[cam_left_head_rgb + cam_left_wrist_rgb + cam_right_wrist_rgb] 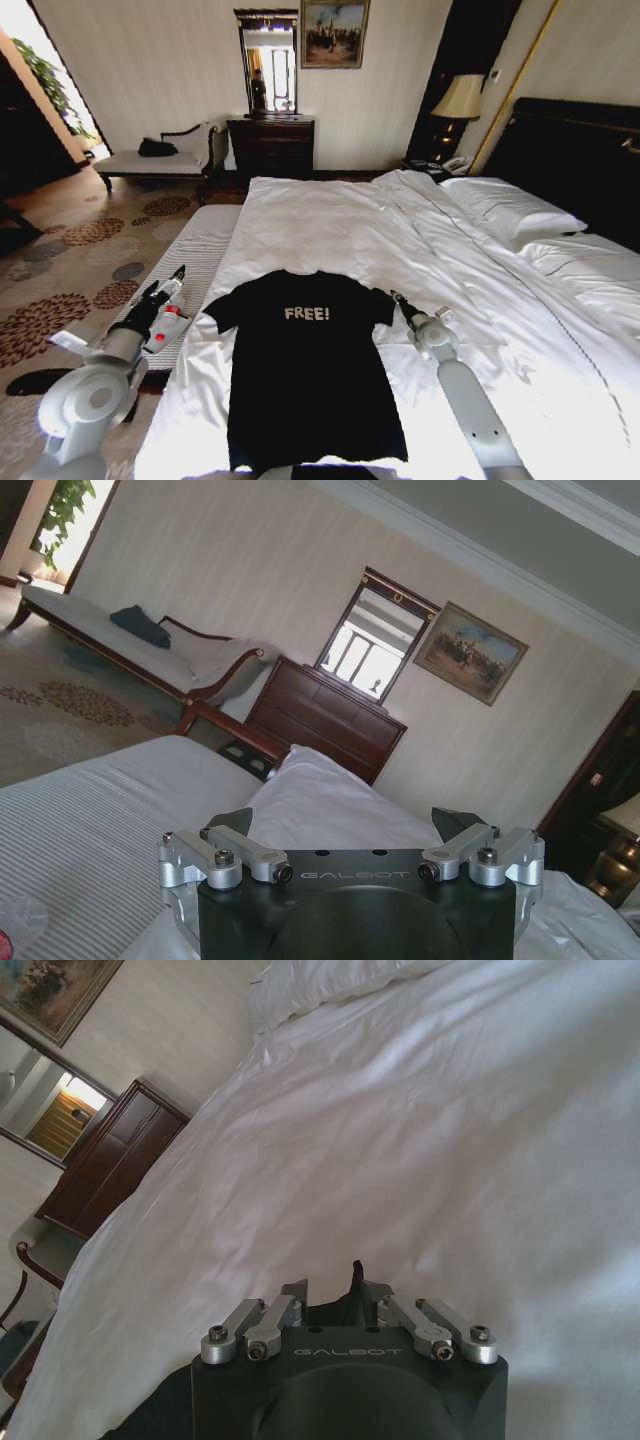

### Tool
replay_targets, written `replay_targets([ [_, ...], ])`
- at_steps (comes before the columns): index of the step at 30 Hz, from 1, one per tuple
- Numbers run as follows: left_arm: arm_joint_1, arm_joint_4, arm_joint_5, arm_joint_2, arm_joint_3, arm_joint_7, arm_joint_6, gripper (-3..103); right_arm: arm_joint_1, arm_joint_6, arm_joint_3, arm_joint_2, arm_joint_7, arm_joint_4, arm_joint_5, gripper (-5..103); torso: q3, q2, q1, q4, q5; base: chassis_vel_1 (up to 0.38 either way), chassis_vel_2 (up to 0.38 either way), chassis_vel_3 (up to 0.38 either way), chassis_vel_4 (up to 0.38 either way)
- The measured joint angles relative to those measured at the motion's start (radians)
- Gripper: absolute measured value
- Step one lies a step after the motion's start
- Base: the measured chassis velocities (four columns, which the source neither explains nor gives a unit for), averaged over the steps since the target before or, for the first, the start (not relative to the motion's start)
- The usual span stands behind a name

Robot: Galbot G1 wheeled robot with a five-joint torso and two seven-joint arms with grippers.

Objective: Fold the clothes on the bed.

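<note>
right pincer (396, 297) closes on t-shirt (305, 370) sleeve on bed (420, 240); left pincer (172, 277) wide.

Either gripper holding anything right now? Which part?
Right gripper is closing on the T-shirt at its sleeve edge, not holding it yet; black fabric shows between its fingers. Left gripper holds nothing, open.

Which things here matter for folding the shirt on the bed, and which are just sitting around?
Job:
T-shirt, flat on the duvet
bed
right tool, at the shirt's sleeve, closing on black cloth
left tool, open, beside the bed

Lying about:
chaise with a dark item on it
dresser
mirror
painting
lamp
pillows
</note>
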Motion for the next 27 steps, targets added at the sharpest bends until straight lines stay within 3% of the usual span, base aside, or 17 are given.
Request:
replay_targets([
  [2,0.001,-0.001,0.005,-0.003,0.003,0.0,-0.002,100,-0.002,0.003,-0.002,-0.003,-0.01,-0.002,-0.018,20,0.0,0.0,0.0,-0.0002,0.0,0.0,0.0,0.0,0.0],
  [3,0.001,-0.001,0.006,-0.003,0.003,0.0,-0.002,100,-0.002,0.004,-0.003,-0.004,-0.01,-0.003,-0.021,20,0.0,0.0,0.0,-0.0001,0.0,0.0,0.0,0.0,0.0],
  [4,0.0,-0.001,0.008,-0.004,0.004,0.0,-0.003,100,-0.002,0.004,-0.004,-0.004,-0.011,-0.003,-0.026,10,0.0,0.0,0.0,0.0,0.0,0.0,0.0,0.0,0.0],
  [6,0.0,-0.001,0.009,-0.004,0.004,0.0,-0.004,100,-0.002,0.004,-0.004,-0.004,-0.011,-0.004,-0.031,10,0.0,0.0,0.0,0.0,0.0,0.0,0.0,0.0,0.0],
  [8,-0.002,0.002,0.009,-0.003,0.006,0.0,-0.004,100,-0.002,0.004,-0.006,-0.005,-0.011,-0.006,-0.04,2,0.0,0.0,0.0,0.0,0.0,0.0,0.0,0.0,0.0],
  [19,-0.023,0.032,0.015,-0.003,0.031,-0.004,-0.006,100,-0.004,0.006,-0.006,-0.007,-0.013,-0.018,-0.07,0,0.0,0.0,0.0,0.0,0.0,0.0,0.0,0.0,0.0],
  [27,-0.035,0.044,0.013,-0.002,0.031,-0.005,-0.01,100,-0.023,0.055,-0.033,-0.01,-0.058,0.067,-0.101,0,0.0,0.0,0.0,-0.0001,-0.0001,0.0,0.0,0.0,0.0],
])
